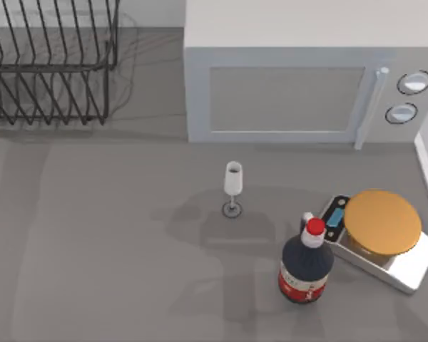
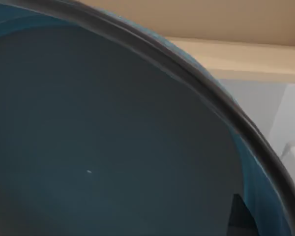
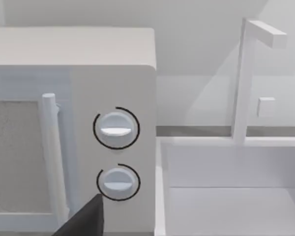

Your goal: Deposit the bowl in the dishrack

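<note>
The bowl (image 2: 113, 137) sits right up against the left wrist camera, its blue inside and dark rim tilted across the view. My left gripper is shut on it, and a dark finger (image 2: 240, 216) pokes in at the bowl's edge. The black wire dishrack (image 1: 50, 68) stands at the table's far left corner with nothing in its prongs. My right gripper (image 3: 83, 223) hovers in front of the microwave's two knobs (image 3: 116, 129).
A grey-white microwave (image 1: 299, 92) fills the back centre and right. A small wine glass (image 1: 232, 187) stands mid-table. A dark bottle with a red cap (image 1: 307, 267) and an orange-topped scale (image 1: 381, 235) sit front right. A white sink (image 3: 226, 196) adjoins the microwave.
</note>
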Available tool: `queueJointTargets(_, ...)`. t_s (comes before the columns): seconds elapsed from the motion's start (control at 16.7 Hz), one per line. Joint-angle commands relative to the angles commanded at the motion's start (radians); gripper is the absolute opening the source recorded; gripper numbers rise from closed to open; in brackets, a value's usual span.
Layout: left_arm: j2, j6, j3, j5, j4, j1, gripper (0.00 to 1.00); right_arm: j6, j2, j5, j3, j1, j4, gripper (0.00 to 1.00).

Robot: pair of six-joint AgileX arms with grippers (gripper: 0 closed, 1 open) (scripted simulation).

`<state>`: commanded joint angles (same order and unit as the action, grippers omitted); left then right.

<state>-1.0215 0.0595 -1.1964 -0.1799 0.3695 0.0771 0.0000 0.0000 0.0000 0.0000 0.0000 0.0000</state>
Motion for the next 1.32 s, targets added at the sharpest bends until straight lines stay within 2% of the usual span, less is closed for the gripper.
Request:
queueJointTargets(0.24, 0.124, -0.068, 0.078, -0.026, -0.137, 0.098, 0.00, 0.000, 0.000, 0.000, 0.000, 0.000, 0.000, 1.00)
queueJointTargets(0.6, 0.127, -0.073, 0.078, -0.024, -0.143, 0.100, 0.00, 0.000, 0.000, 0.000, 0.000, 0.000, 0.000, 1.00)
queueJointTargets(0.78, 0.064, -0.072, 0.081, -0.018, -0.208, 0.094, 0.00, 0.000, 0.000, 0.000, 0.000, 0.000, 0.000, 1.00)
queueJointTargets(1.02, -0.148, -0.073, 0.103, 0.003, -0.435, 0.075, 0.00, 0.000, 0.000, 0.000, 0.000, 0.000, 0.000, 1.00)
queueJointTargets(1.32, -0.475, -0.080, 0.179, 0.037, -0.862, 0.034, 0.00, 0.000, 0.000, 0.000, 0.000, 0.000, 0.000, 1.00)
